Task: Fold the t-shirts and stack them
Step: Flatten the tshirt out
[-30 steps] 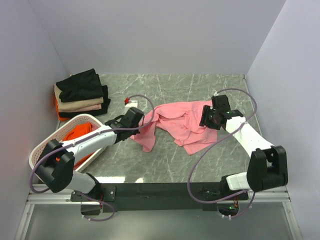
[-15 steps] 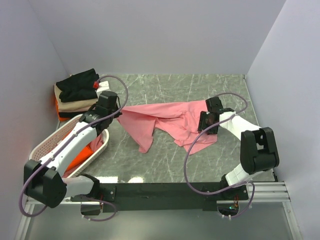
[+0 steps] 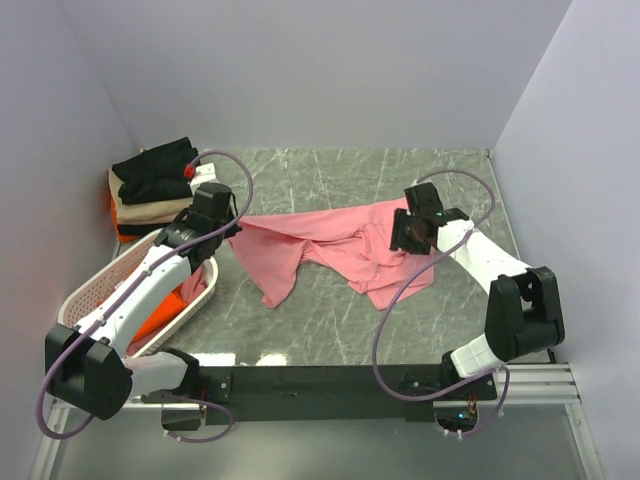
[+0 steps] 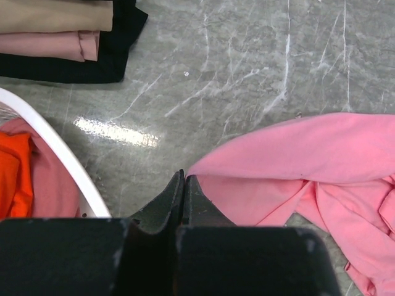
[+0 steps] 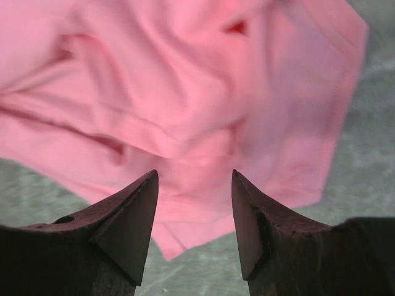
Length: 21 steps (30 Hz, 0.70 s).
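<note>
A light pink t-shirt [image 3: 330,240] lies crumpled and stretched across the middle of the table. My left gripper [image 3: 228,225] is shut on its left corner, and the left wrist view shows the cloth [image 4: 296,160] running from the pinched fingertips [image 4: 184,177] off to the right. My right gripper [image 3: 408,232] hovers open over the shirt's right part; pink cloth [image 5: 185,92] fills the space beyond its spread jaws [image 5: 193,174], and nothing is between them. Folded black, beige and pink t-shirts form a stack [image 3: 160,190] at the back left.
A white perforated basket [image 3: 100,280] stands at the left front beside my left arm, with orange-red cloth [image 3: 150,320] and some pink cloth in it. Its rim [image 4: 43,135] shows just left of my left fingers. The folded stack [image 4: 62,37] lies beyond it. Walls close in on three sides.
My left gripper has swung left and back toward the stack, dragging the shirt's left corner with it and stretching the cloth out. The right gripper has shifted slightly over the shirt's right part.
</note>
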Each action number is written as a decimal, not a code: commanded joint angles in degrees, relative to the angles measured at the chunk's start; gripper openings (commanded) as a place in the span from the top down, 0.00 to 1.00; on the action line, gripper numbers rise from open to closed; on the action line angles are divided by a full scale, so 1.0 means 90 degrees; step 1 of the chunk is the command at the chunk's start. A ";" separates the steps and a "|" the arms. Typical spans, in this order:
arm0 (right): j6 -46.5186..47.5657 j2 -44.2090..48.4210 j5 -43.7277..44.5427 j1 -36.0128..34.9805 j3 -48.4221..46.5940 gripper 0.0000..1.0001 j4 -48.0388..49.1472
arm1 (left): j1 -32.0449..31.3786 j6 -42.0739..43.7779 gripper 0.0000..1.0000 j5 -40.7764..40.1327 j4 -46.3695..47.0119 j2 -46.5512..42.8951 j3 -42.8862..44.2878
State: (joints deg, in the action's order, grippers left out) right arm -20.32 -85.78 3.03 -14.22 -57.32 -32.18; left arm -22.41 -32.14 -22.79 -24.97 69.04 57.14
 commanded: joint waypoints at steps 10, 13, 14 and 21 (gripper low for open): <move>-0.0154 -0.1063 -0.0395 -0.0831 -0.1072 0.43 0.0421 | 0.0030 0.0114 0.99 0.0334 0.0157 0.0102 0.0086; -0.0203 -0.1221 -0.0483 -0.0891 -0.1102 0.43 0.0480 | 0.0030 0.0134 0.99 0.0393 0.0177 0.0142 0.0076; -0.0223 -0.1269 -0.0473 -0.0910 -0.1121 0.43 0.0442 | 0.0030 0.0134 0.99 0.0412 0.0187 0.0152 0.0076; -0.0301 -0.1085 0.0172 -0.0551 -0.0829 0.43 0.0294 | 0.0030 0.0134 0.99 0.0354 0.0197 0.0122 0.0037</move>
State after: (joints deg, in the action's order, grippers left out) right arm -22.20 -97.89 2.09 -21.69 -65.12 -30.02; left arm -22.41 -31.94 -19.75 -24.71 70.54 57.12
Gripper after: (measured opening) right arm 0.568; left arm 0.015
